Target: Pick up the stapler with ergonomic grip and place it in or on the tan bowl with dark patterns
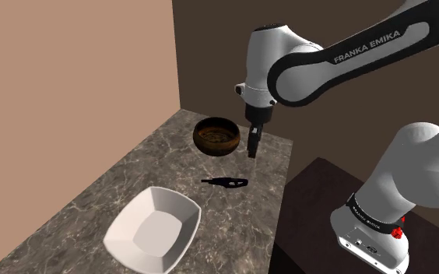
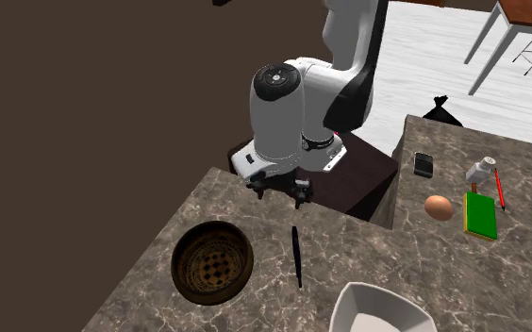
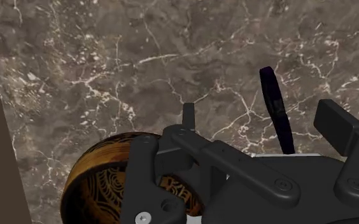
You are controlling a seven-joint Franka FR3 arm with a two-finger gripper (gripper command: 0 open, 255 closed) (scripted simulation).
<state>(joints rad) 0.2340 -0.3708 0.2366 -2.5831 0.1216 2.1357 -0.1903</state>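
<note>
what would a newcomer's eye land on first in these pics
The big white arm dominates, its black gripper hanging with jaws open over the dark marble counter. Close by are a brown patterned bowl at the counter's far end in the shoulder view and a slim dark stapler lying apart from it. A white bowl stands out at the near end.

Home kitchen, marble counter [image 1: 93, 194], egg [image 2: 439, 207]

White bowl [image 1: 144, 233], egg [image 2: 439, 207], green sponge [image 2: 480, 215]
</note>
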